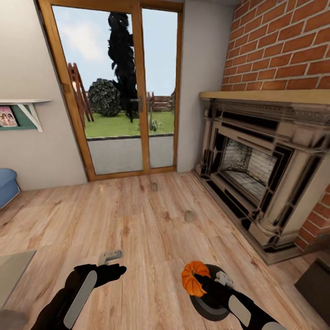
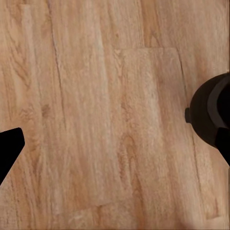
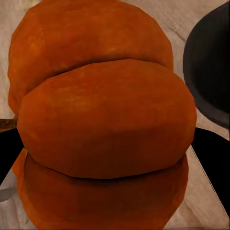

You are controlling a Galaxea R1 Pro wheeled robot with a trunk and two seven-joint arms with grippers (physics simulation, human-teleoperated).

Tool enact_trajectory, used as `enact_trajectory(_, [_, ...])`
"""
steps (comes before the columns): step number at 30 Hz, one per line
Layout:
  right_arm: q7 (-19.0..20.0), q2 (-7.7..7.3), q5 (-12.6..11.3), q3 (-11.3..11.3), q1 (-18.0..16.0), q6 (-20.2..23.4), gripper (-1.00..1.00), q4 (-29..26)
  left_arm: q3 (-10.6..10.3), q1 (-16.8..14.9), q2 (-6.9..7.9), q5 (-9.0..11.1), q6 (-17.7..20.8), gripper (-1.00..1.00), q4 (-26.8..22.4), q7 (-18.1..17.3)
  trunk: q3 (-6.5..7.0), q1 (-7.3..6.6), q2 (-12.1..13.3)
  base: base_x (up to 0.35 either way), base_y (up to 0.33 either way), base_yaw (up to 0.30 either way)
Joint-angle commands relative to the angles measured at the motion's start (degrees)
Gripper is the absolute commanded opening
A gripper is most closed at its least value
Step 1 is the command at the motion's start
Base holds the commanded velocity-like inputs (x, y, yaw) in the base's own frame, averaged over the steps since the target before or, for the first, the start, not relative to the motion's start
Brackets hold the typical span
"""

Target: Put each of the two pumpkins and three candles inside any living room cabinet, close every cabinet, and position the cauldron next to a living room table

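In the head view, the right gripper (image 1: 201, 278) is pinching a pumpkin (image 1: 194, 277) at lower centre-right, above the cauldron (image 1: 211, 306); two candles (image 1: 189, 216) (image 1: 154, 186) are sitting on the floor (image 1: 128, 220) mid-frame, toward the glass door (image 1: 120, 87). The left gripper (image 1: 110, 257) is hovering at lower left with its jaws spread, empty. In the left wrist view, the cauldron (image 2: 210, 115) is showing at the right edge. In the right wrist view, the pumpkin (image 3: 103, 120) is looming large; keeping the grip firm while carrying it to a cabinet seems wise.
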Motion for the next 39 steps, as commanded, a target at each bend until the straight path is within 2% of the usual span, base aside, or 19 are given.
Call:
enact_trajectory(1, [0.04, -0.02, -0.58, 0.11, -0.06, 0.23, -1.0, 0.11, -0.12, -0.02, 0.08, 0.61, 0.13, 1.0, -0.09, 0.57, -0.08, 0.0, -0.03, 0.0, 0.0, -0.265])
enact_trajectory(8, [-0.05, 0.19, -0.58, 0.11, -0.06, 0.16, -1.0, 0.62, -0.03, -0.02, 0.17, 0.55, 0.13, 1.0, -0.11, 0.57, -0.24, 0.0, -0.03, 0.0, 0.0, -0.265])
enact_trajectory(14, [-0.03, 0.36, -0.47, 0.13, -0.06, -0.02, -1.0, 3.19, -0.1, -0.02, 0.13, 0.57, 0.13, 1.0, -0.11, 0.57, -0.37, 0.0, -0.03, 0.0, 0.0, -0.265])
enact_trajectory(39, [-0.11, 0.42, -0.58, 0.2, -0.06, -0.2, -1.0, 3.65, -0.01, -0.02, 0.12, 0.53, 0.16, 1.0, -0.2, 0.72, -0.97, 0.0, -0.03, 0.0, 0.0, -0.265])
